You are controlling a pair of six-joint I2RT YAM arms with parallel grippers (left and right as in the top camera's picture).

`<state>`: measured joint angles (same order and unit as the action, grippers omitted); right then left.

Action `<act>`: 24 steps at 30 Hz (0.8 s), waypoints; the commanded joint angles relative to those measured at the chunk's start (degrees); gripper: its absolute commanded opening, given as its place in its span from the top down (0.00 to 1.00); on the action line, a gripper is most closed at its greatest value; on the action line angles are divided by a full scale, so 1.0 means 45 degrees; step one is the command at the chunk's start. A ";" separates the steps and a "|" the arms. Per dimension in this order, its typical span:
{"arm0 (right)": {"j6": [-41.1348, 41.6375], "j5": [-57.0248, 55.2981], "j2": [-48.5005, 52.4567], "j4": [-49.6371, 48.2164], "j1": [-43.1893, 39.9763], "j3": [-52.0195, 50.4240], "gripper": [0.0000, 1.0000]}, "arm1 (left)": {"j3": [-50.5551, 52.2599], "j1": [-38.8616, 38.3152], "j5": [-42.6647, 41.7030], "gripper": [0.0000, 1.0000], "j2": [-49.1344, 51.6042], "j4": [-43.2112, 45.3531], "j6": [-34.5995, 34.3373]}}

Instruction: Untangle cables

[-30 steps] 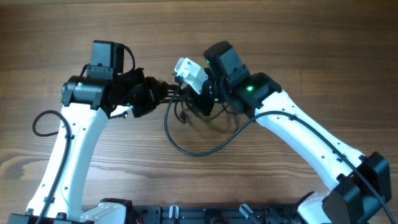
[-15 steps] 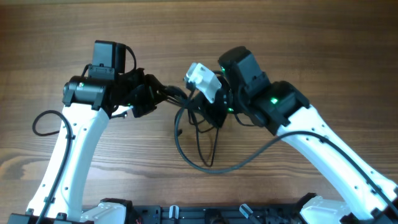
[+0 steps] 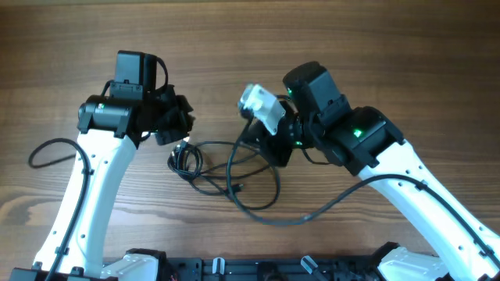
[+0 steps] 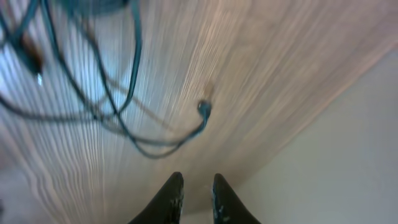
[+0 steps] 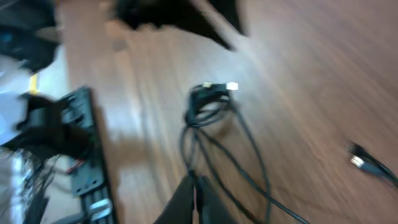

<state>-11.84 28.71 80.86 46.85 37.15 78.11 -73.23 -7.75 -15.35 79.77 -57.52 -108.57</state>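
Note:
The cables (image 3: pixel 184 159) lie on the wooden table as a small knot with loose black loops trailing right toward my right gripper (image 3: pixel 264 144). In the right wrist view, the strands (image 5: pixel 208 102) run from a bunched end with a pale plug toward my right gripper (image 5: pixel 194 180), which is shut on nothing. My left gripper (image 3: pixel 183 123) hangs just above and behind the knot, apart from it. In the left wrist view, its fingers (image 4: pixel 196 190) stand slightly open with nothing between them. Cable loops and a plug end (image 4: pixel 204 109) lie beyond them.
A thick black arm wire curls beside the left arm (image 3: pixel 43 152), and another (image 3: pixel 328 207) sags under the right arm. A black rail (image 3: pixel 234 269) runs along the table's front edge. A separate plug (image 5: pixel 364 160) lies at the right in the right wrist view.
The left gripper has let go of the cables, and the bundle has dropped and spread on the table. The right arm has moved right, leaving the strands on the table.

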 commanded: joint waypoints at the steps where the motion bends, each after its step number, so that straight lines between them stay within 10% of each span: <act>1: 0.2327 -0.2463 -0.0136 -0.0311 -0.0384 0.0044 0.72 | -0.0058 0.0029 0.2589 0.81 0.0019 -0.0044 0.5484; 3: 0.3011 -0.3259 -0.0136 -0.0457 -0.0675 0.0044 0.50 | -0.0058 0.0019 0.2798 0.74 0.0019 0.0015 1.1536; 6: 0.3055 -0.3371 -0.0126 -0.0549 -0.0903 0.0044 0.46 | -0.0005 -0.0194 0.2375 0.69 0.0097 -0.0126 1.5222; 24: 0.2968 -0.3371 0.0491 -0.0529 -0.0942 0.0044 0.37 | 0.4556 -0.1685 0.2487 0.73 0.1399 0.1321 1.7102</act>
<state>1.08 14.48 82.67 44.56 33.06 78.11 -55.09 -15.14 -6.26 86.04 -52.82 -30.44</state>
